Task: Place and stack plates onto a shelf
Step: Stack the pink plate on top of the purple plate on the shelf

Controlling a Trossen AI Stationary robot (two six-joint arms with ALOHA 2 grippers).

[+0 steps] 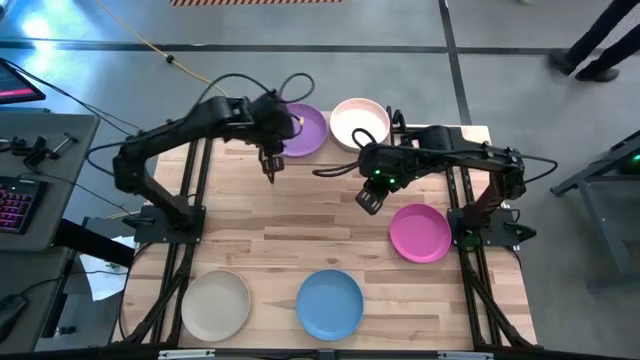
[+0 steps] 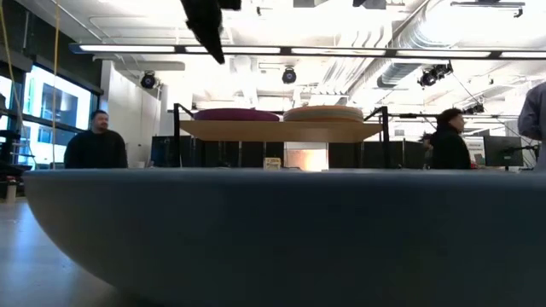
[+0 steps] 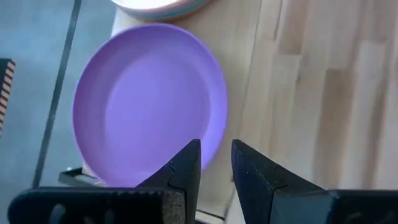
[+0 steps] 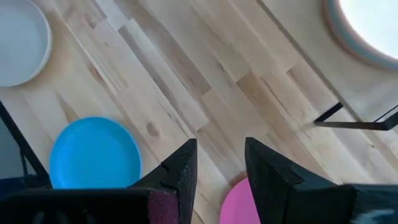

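On the light wood tabletop [image 1: 300,230] lie round matte magenta [image 1: 419,233], blue [image 1: 330,303] and beige [image 1: 215,304] plates, the purple plate [image 1: 306,130] and a pale stack [image 1: 359,122] seemingly top the small shelf [image 2: 281,130], while the left gripper [image 1: 270,168] and right gripper [image 1: 368,200] hover empty, fingers slightly parted.

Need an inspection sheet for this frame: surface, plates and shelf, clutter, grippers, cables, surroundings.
Surface: wooden tabletop, light planks, bare between the plates.
Job's things: shelf at the far edge carries the purple plate and a pale plate stack. Magenta plate, blue plate and beige plate lie flat on the tabletop, apart from one another.
Clutter: nothing seen on the tabletop.
Grippers: left gripper beside the purple plate, narrowly open, empty. Right gripper over bare wood near the magenta plate, open, empty.
Cables: black loops over both arms; yellow cable on the floor.
Surroundings: keyboard on a side desk; people seated beyond the table.
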